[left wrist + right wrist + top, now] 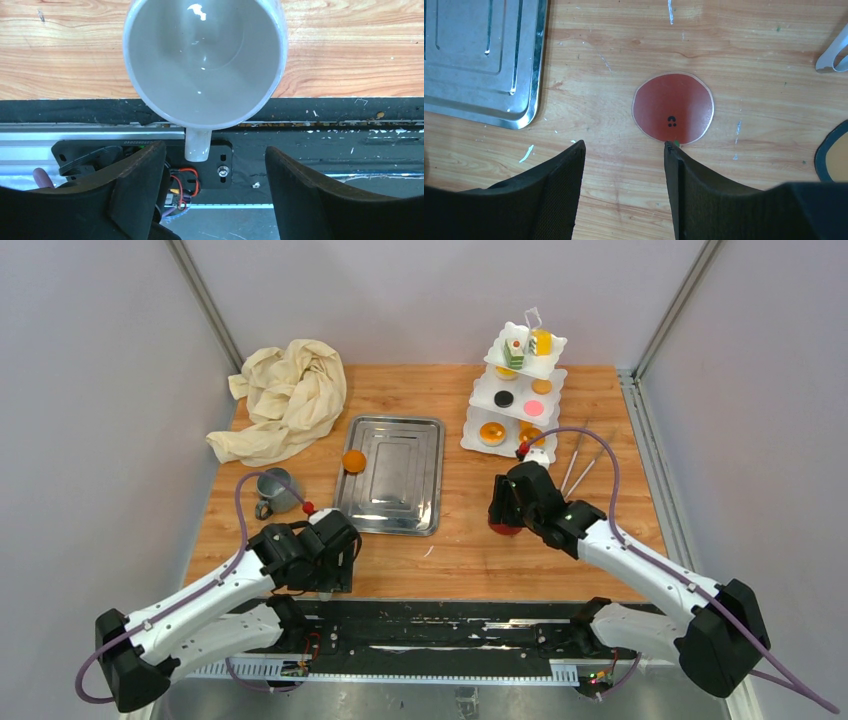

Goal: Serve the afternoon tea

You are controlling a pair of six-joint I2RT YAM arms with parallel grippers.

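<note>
In the left wrist view, the off-white mug (pixel 205 60) is seen standing at the near edge of the table (pixel 350 60), at 12 o'clock from the left gripper (pixel 215 151). Its handle is turned to 6 o'clock, down into the gap between the fingertips, with clear space at either side. The jaws are spread and nothing is gripped. In the top view this mug is hidden beneath the gripper. The grey mug (pixel 272 492) is found at 10 o'clock from it, near but apart. An orange cake (pixel 353 461) is seen at 12 o'clock, at the left rim of the steel tray (pixel 400 490).

The right gripper (pixel 624 145) is held with its jaws apart and empty over bare wood. A red disc (pixel 673 107) is laid flat at 1 o'clock, its near edge seen just at the tip of the right finger. The white three-tier stand (pixel 470 440), loaded with small cakes, is placed at 12 o'clock from this gripper, near but not touching.
</note>
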